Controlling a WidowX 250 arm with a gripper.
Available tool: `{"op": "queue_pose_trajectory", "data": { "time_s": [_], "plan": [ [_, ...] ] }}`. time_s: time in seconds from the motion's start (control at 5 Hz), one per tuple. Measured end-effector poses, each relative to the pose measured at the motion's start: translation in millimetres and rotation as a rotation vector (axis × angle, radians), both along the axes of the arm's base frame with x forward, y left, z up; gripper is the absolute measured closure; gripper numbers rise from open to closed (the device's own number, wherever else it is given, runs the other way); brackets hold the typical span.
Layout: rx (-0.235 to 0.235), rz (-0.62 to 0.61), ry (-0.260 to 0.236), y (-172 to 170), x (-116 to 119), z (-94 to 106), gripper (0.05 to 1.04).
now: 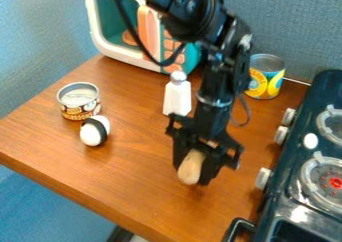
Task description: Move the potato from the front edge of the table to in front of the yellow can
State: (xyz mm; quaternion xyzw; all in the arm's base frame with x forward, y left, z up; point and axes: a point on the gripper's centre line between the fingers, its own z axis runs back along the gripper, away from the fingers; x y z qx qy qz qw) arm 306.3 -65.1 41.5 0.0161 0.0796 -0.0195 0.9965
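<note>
Bare brown wooden tabletop gives a broad lane from the front edge up between the black two-finger gripper, shut around a tan oblong object, and the white egg-shaped piece with a black band. Further back, a small white bottle with a grey cap and a white-and-teal toy microwave block the way. Right of the gripper, a narrower strip is hemmed by the black stove's protruding white knobs and black handle.
</note>
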Motion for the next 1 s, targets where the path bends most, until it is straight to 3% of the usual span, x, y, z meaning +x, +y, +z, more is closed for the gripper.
{"op": "queue_pose_trajectory", "data": {
  "time_s": [0.2, 0.4, 0.6, 0.8, 1.0],
  "plan": [
    [-0.006, 0.070, -0.055, 4.6, 31.2, 36.1, 0.462],
    [0.057, 0.130, -0.059, 12.2, 74.6, 39.6, 0.462],
    [0.105, 0.175, -0.043, 12.3, 101.2, 10.5, 0.462],
    [0.147, 0.183, 0.058, 14.1, 102.4, -16.9, 0.465],
    [0.149, 0.194, 0.062, 14.0, 101.6, -19.9, 0.484]
  ]
}}
